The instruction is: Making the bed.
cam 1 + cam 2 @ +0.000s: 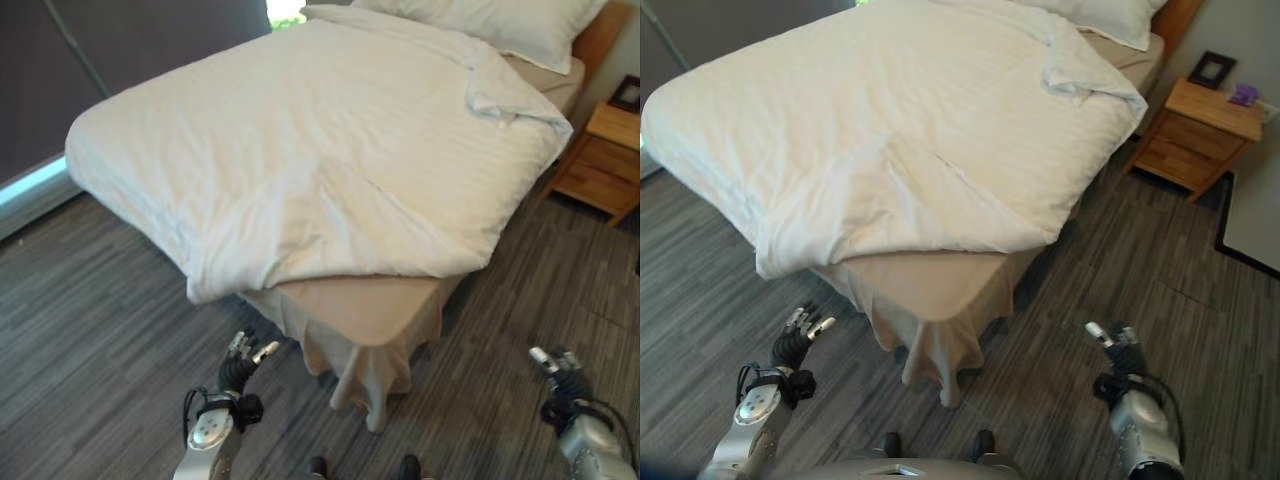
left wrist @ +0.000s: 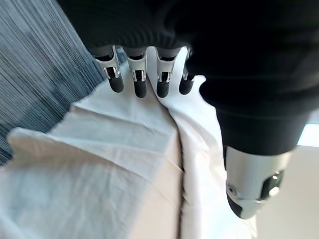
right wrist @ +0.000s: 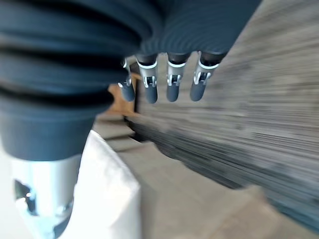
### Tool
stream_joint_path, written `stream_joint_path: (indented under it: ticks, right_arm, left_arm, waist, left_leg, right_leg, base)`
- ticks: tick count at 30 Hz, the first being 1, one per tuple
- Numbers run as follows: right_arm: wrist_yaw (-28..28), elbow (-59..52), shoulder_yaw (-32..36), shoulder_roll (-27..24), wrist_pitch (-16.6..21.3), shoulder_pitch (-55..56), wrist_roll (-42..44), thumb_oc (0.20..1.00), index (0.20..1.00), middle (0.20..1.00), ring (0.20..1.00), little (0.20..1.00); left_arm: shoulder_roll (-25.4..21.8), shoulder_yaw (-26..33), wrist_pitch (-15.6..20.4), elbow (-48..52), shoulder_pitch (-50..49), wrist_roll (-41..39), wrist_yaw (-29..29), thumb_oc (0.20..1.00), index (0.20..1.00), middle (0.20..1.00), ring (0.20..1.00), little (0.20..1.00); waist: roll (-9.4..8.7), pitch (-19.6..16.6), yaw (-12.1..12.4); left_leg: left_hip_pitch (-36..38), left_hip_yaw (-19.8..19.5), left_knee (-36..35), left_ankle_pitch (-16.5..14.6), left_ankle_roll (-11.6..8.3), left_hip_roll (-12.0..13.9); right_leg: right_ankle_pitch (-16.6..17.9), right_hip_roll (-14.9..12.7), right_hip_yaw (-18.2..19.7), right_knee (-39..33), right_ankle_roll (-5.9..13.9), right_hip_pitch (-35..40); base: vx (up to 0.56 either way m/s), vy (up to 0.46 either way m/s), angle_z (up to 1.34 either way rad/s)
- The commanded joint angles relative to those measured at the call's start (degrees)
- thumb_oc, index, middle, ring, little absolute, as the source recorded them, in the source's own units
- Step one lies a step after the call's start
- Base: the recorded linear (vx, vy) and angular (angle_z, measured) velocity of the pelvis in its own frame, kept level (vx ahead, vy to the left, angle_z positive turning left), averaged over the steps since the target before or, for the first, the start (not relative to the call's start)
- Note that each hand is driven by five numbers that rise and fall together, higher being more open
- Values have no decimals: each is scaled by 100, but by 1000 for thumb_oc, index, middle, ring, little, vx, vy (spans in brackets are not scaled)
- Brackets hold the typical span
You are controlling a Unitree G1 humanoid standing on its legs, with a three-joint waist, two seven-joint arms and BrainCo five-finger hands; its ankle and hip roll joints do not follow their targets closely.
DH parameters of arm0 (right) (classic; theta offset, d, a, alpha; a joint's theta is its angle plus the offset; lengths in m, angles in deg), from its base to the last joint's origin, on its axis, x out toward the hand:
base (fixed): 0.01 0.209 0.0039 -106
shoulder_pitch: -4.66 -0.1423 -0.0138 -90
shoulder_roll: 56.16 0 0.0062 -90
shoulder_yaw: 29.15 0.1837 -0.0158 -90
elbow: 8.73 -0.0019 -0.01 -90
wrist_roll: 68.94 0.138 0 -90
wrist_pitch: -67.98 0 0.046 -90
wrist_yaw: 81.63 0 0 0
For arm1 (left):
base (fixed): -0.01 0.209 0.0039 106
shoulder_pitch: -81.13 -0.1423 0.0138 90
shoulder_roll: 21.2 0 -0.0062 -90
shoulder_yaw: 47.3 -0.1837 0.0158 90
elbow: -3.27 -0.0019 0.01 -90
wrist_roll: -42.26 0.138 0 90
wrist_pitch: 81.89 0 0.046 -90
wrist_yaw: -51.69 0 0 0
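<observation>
A bed with a white striped duvet (image 1: 320, 150) spread over it stands ahead of me. The duvet's near corner is pulled back, baring the beige sheet (image 1: 355, 305) and its hanging skirt at the foot corner. A fold of the duvet is flipped over near the white pillow (image 1: 500, 25) at the head. My left hand (image 1: 240, 368) hovers low over the floor short of the bed's foot, fingers straight, holding nothing. My right hand (image 1: 560, 375) hangs over the floor to the right of the bed, open and empty too.
A wooden nightstand (image 1: 1200, 130) stands at the right of the bed's head with a small dark frame (image 1: 1211, 69) and a purple item on it. Grey wood-grain floor (image 1: 100, 340) surrounds the bed. A dark wall or curtain lies beyond the left side.
</observation>
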Motion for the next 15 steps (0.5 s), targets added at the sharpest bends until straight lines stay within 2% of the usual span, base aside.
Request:
stream_joint_path:
  ticks: [1, 3, 5, 6, 8, 11, 15]
  right_arm:
    - [-220, 724, -467, -1838, 104, -1952, -1263, 1000, 1000, 1000, 1000, 1000]
    - [-264, 1063, -1104, -2327, -12, -2975, -1684, 1000, 1000, 1000, 1000, 1000]
    - [-352, 1208, -1383, -2438, -32, -3463, -1824, 1000, 1000, 1000, 1000, 1000]
    - [-461, 2059, -2421, -2908, -131, -5237, -2216, 1000, 1000, 1000, 1000, 1000]
    - [-478, 2388, -2760, -2976, -131, -5846, -2276, 1000, 1000, 1000, 1000, 1000]
    - [-550, 3295, -3794, -3141, -240, -7511, -2704, 1000, 1000, 1000, 1000, 1000]
    - [-665, 3764, -4485, -2983, -323, -8525, -2943, 1000, 1000, 1000, 1000, 1000]
  left_arm:
    - [-285, -159, 162, 207, -132, -160, -395, 1000, 1000, 1000, 1000, 1000]
    - [-307, -411, 134, 70, -179, -191, -478, 1000, 1000, 1000, 1000, 1000]
    - [-288, -512, 115, -15, -154, -201, -492, 1000, 1000, 1000, 1000, 1000]
    - [-291, -817, 65, -437, -94, -208, -484, 1000, 1000, 1000, 1000, 1000]
    - [-277, -876, 57, -543, -67, -199, -471, 1000, 1000, 1000, 1000, 1000]
    - [-254, -1009, 32, -1250, 36, -129, -423, 1000, 1000, 1000, 1000, 1000]
    - [-180, -1108, -3, -1784, 152, -22, -319, 1000, 1000, 1000, 1000, 1000]
  waist:
    - [-258, 63, 466]
    - [-363, 173, 629]
    - [-399, 198, 660]
    - [-545, 331, 886]
    - [-558, 364, 914]
    - [-652, 468, 1107]
    - [-678, 543, 1229]
  left_leg:
    - [-806, -843, 27, 726, -42, -97]
    - [-902, -889, 27, 745, -41, -93]
    - [-986, -916, 27, 778, -40, -91]
    - [-1207, -1037, 27, 842, -47, -102]
    - [-1296, -1075, 27, 865, -54, -100]
    - [-1549, -1192, 27, 919, -80, -102]
    - [-1749, -1293, 27, 988, -98, -127]
  right_leg:
    - [314, -386, -330, 202, 413, 0]
    - [355, -355, -356, 182, 425, -49]
    - [392, -342, -369, 168, 425, -115]
    - [451, -306, -459, 131, 430, -238]
    - [466, -296, -493, 121, 429, -299]
    - [501, -259, -585, 78, 436, -458]
    - [518, -233, -662, 77, 440, -603]
  base:
    - [-43, 34, 6]
    - [-52, 11, 34]
    - [-54, 9, 17]
    - [-58, 2, 4]
    - [-33, 3, 4]
    - [-9, 6, 40]
    - [31, 19, 24]
